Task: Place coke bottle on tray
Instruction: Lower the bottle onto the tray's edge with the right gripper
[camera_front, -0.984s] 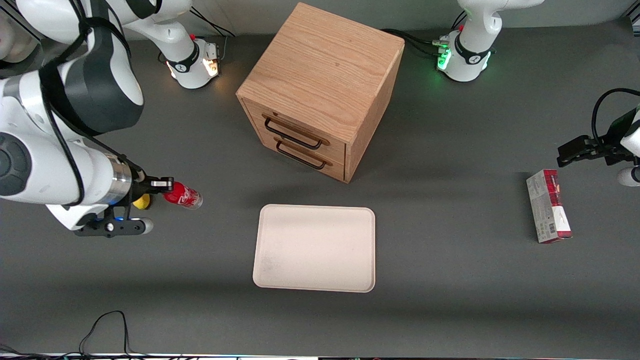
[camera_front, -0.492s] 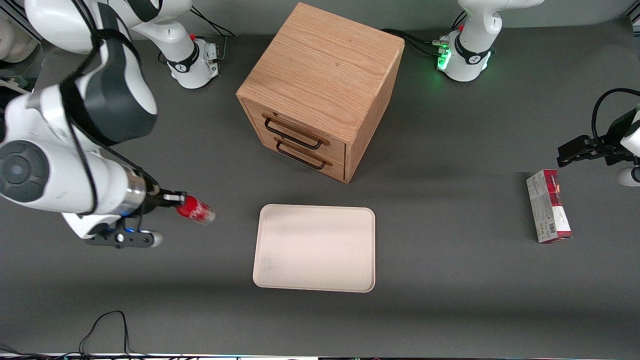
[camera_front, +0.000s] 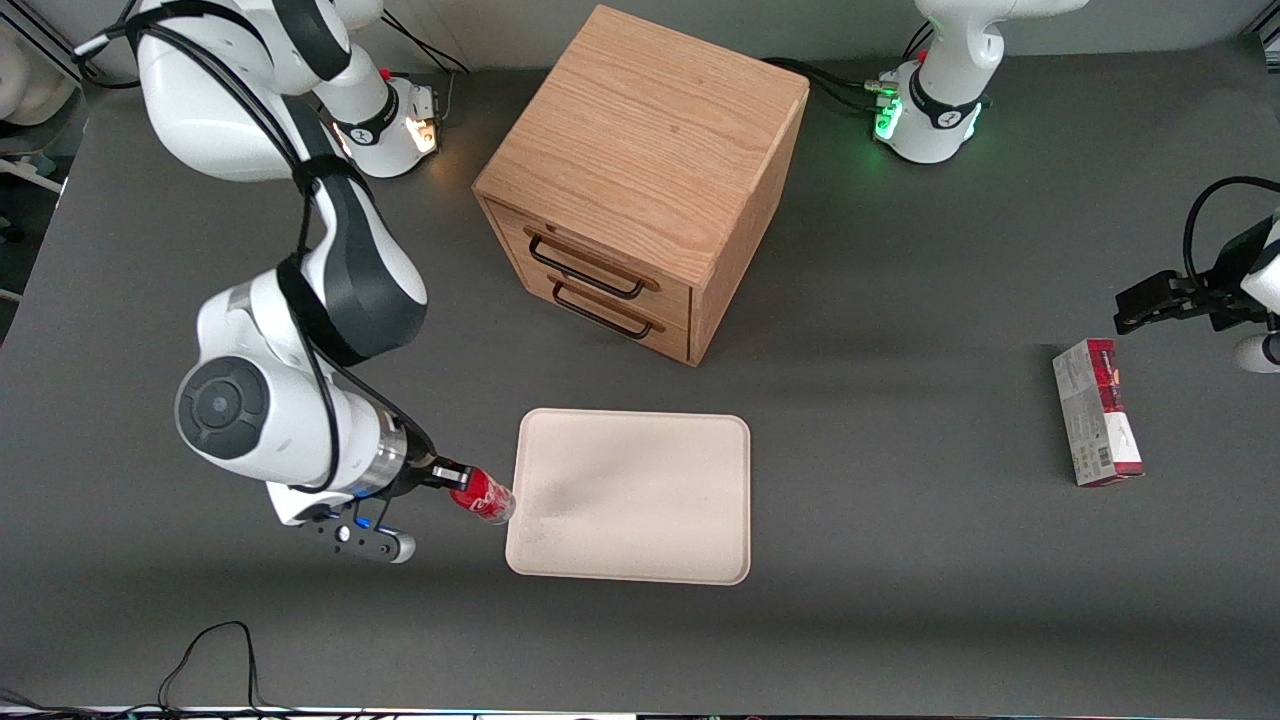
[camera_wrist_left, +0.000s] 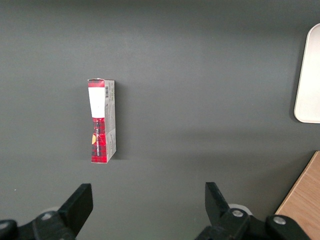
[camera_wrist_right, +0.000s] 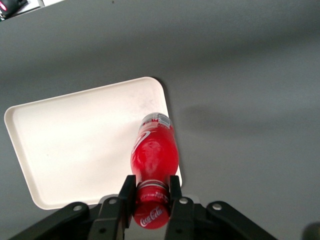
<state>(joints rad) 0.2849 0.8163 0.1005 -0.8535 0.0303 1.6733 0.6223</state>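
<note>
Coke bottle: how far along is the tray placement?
Pickup looks done: the claw is shut on the coke bottle at its cap end and holds it off the table. In hand: the carry, with the bottle at the edge of the tray that faces the working arm's end of the table. Left: move it fully over the tray, set it down, release. Nothing rests on the tray yet.
</note>
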